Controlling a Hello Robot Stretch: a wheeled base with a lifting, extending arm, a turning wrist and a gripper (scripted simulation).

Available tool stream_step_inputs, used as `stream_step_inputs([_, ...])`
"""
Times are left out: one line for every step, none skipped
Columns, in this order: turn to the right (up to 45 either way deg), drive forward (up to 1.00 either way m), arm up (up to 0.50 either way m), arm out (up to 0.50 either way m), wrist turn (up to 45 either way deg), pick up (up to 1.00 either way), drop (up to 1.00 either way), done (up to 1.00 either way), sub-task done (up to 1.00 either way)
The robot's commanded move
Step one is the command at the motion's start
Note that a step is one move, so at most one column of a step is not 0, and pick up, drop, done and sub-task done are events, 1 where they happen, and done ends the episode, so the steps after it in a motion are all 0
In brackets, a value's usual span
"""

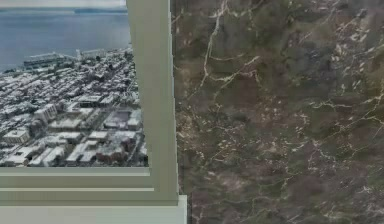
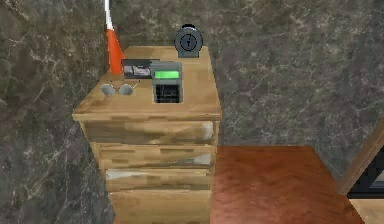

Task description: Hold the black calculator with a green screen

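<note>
Calculator (image 2: 167, 84), black with its green screen, is sitting on the wooden drawer chest (image 2: 198, 96), probably lying flat. I am judging this as the approach step, with reaching out over it coming next. I cannot tell how the fingers are standing.

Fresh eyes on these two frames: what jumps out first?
In the arm side view, a wooden chest of drawers carries a black calculator with a green screen near the middle of its top, a round dark clock behind it and an orange and white rod at the left. In the forward view, a window onto a city and water takes the left, a dark marbled wall the right.
</note>
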Motion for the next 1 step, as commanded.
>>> stream_step_inputs([0.0,0.0,0.5,0.0,0.0,0.0,0.0,0.0,0.0])
